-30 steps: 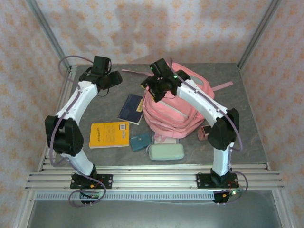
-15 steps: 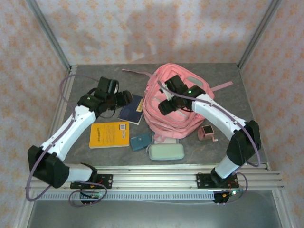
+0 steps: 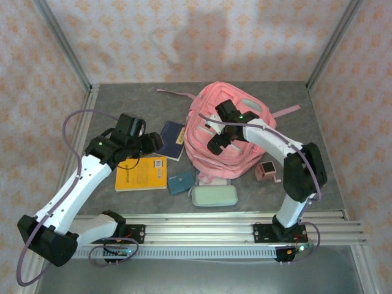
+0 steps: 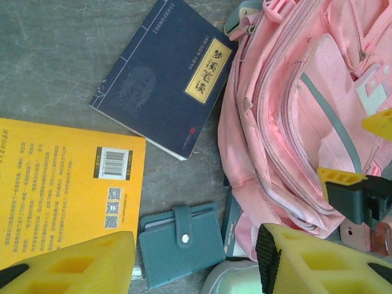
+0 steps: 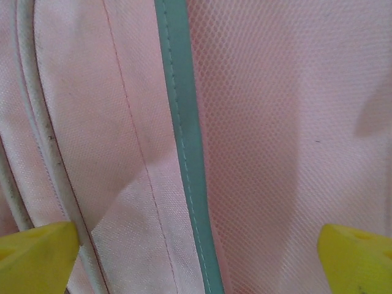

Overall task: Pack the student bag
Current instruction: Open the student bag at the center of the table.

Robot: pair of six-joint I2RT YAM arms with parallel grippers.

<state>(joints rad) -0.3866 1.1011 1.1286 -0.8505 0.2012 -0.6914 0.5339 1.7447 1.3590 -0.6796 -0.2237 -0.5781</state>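
Top external: fixed high behind the near edge of the table [image 3: 318,153], looking down over all of it. Left wrist: angled down from close by — navy book [image 4: 159,86], yellow book [image 4: 55,184], flank of the student bag [image 4: 294,122]. Right wrist: very near, facing the bag's pink fabric and teal trim [image 5: 184,153]. Shared by all three — the bag.

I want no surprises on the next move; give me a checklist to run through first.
1. The left gripper open and empty: ok.
2. The right gripper open and empty over the student bag: ok.
3. Bag compartment unzipped to take things: cannot tell.
4. The navy book flat and uncovered for a pick: ok.
5. The yellow book and teal wallet packed: not ok, both lie on the table.
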